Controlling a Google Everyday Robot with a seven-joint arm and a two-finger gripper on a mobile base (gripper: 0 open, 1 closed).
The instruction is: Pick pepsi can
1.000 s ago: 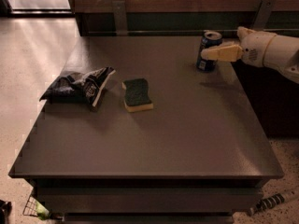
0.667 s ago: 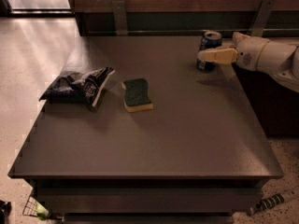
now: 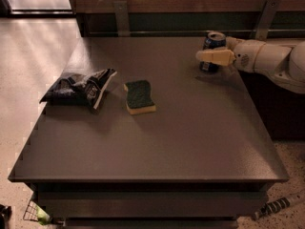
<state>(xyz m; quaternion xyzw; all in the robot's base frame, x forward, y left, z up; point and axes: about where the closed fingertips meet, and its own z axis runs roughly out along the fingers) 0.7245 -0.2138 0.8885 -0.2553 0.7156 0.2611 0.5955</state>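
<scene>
The pepsi can (image 3: 214,40) is a small dark blue can with a silver top. It stands upright near the far right corner of the dark table (image 3: 190,142). My gripper (image 3: 212,56) reaches in from the right on a white arm (image 3: 271,61). It is at the can, level with its middle, and its cream-coloured tip crosses in front of the can's lower half. The can rests on the table.
A green and yellow sponge (image 3: 139,97) lies left of the table's centre. A dark wrinkly snack bag (image 3: 78,88) lies near the left edge. A wall with a rail and two metal brackets (image 3: 121,15) runs right behind the table. The floor lies to the left.
My gripper has moved a little further left along the can's front side. The can, sponge and snack bag have not moved.
</scene>
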